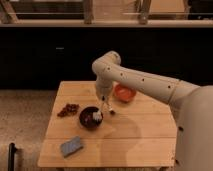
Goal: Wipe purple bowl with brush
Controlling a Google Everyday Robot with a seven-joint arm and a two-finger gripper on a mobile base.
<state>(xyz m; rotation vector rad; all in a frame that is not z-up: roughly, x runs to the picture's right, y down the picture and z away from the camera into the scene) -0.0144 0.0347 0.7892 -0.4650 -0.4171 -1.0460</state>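
You have the gripper (104,106) closed on the brush (97,117), whose whitish head sits inside the purple bowl (86,120) on the wooden table (135,145), the orange bowl (124,93) near, farther back on the right.

table (135,142): pale wood planks, visible seams, matt with faint sheen; arm (145,82): smooth cream shell, plastic-looking, soft gloss; gripper (104,104), just over right rim of purple bowl (85,120): same pale smooth finish; purple bowl: dark, smooth, slight shine; brush (97,117): whitish fuzzy bristle head inside bowl; orange bowl (125,93), far right: smooth, glossy; sponge (72,146), near left: blue-grey, matt; floor (20,120): speckled, rough-looking
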